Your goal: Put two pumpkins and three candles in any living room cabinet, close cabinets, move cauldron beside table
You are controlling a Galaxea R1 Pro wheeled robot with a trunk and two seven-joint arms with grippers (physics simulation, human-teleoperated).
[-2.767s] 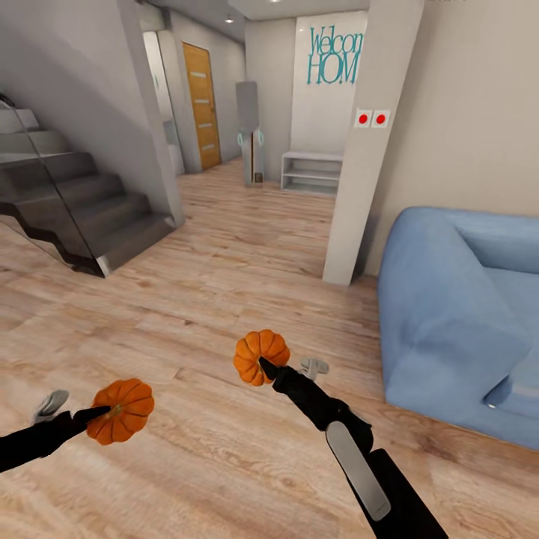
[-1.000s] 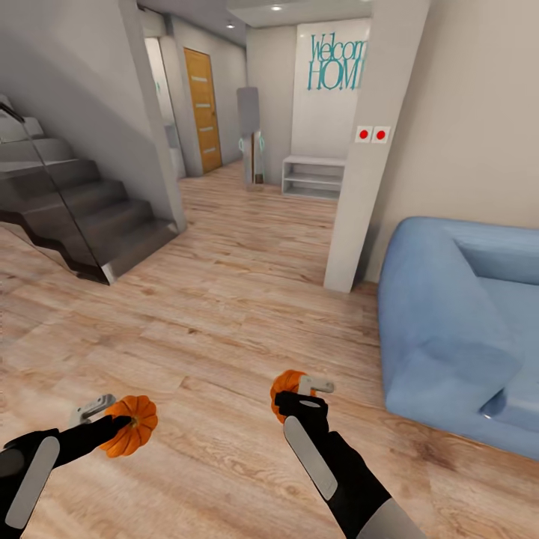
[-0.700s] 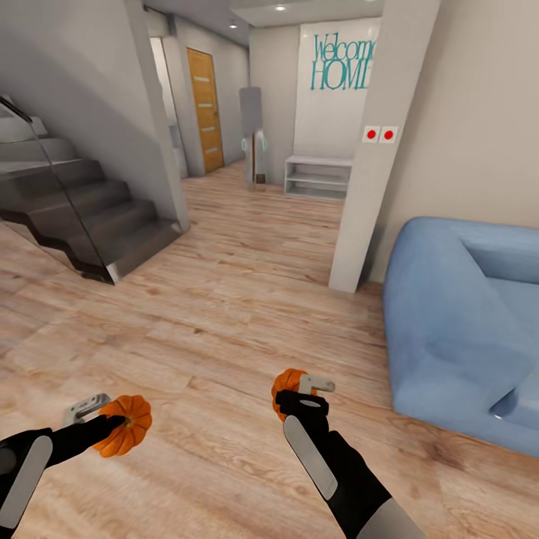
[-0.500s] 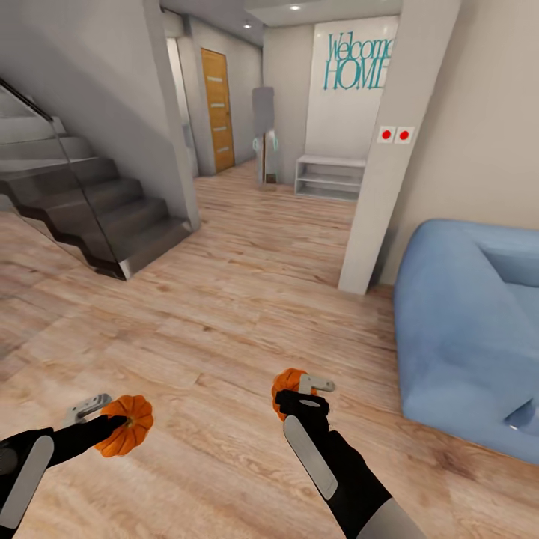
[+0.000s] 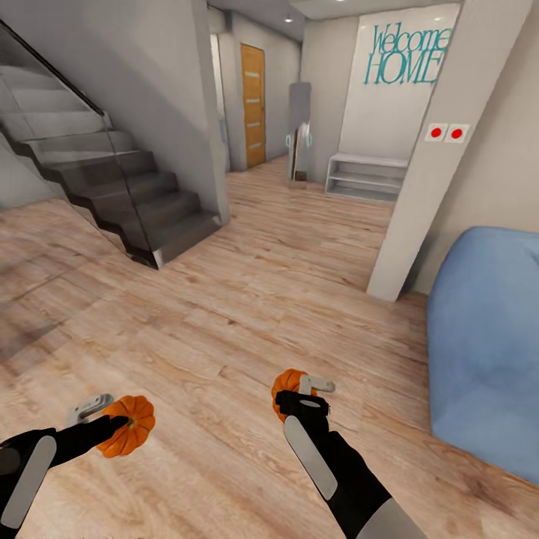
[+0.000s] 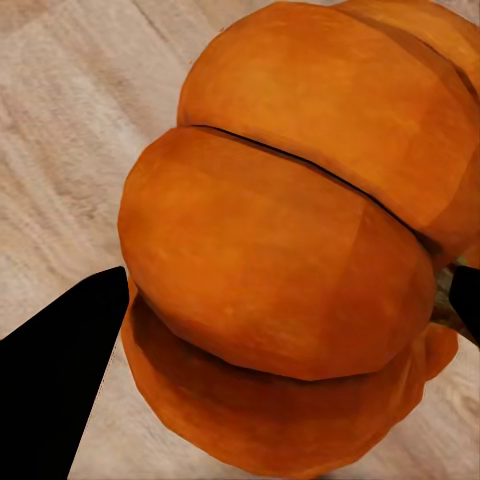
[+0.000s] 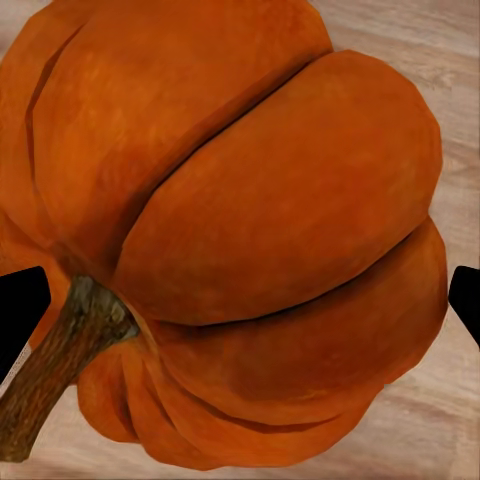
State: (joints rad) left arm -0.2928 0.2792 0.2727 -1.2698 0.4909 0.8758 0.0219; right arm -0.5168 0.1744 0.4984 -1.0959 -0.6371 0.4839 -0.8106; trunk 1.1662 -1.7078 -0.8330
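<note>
Orange pumpkins sit clenched in both grippers: left gripper (image 5: 112, 419), right gripper (image 5: 303, 391). Either could slip (rounded ribs, small contact) if the base jolts.

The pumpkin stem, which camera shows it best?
The right wrist view: the brown stem juts from the right gripper's pumpkin, large and sharp. In the head view that pumpkin is small behind the right gripper, stem not discernible. The left wrist view shows the other pumpkin.
</note>
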